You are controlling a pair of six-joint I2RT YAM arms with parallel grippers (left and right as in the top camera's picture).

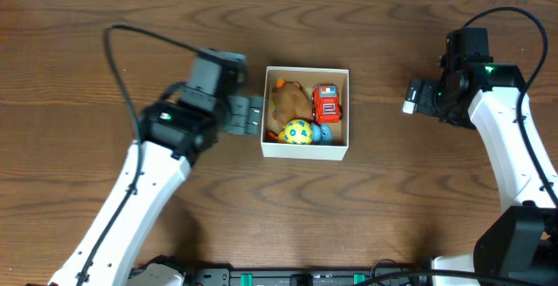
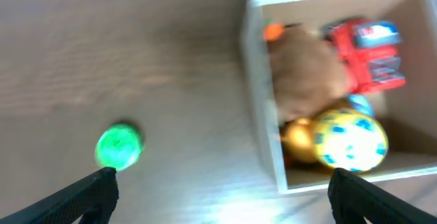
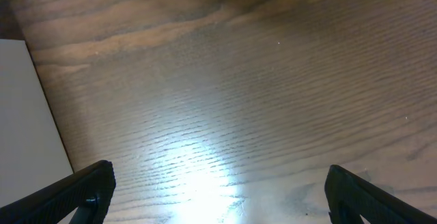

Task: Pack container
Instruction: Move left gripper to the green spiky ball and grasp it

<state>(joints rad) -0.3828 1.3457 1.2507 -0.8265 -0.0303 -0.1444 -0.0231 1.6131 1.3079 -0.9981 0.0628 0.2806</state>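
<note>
Two arms reach in from the near table edge, one at each side. Nearest the middle, the left gripper (image 1: 251,116) sits just beside the left wall of the container (image 1: 305,150). Its jaws are spread wide with nothing held. In its wrist view the fingers (image 2: 89,197) frame wood grain and a small green round toy (image 2: 119,147), blurred, lying on the table (image 1: 87,51) apart from the box wall (image 2: 263,101).

The container stands mid-table, square to the table edges. A yellow ball (image 1: 298,132) with blue spots fills its near left corner, with a blue toy (image 1: 321,134) beside it. Behind them lie a brown plush (image 1: 290,103) and a red truck (image 1: 327,103). An orange piece (image 1: 279,83) sits by the far left corner.

The right gripper (image 1: 410,96) hangs well apart from the right wall, jaws wide and empty. Its wrist view shows the white wall (image 3: 20,115) at the left edge. Open wood lies between them, and a broad strip runs beyond the far wall.
</note>
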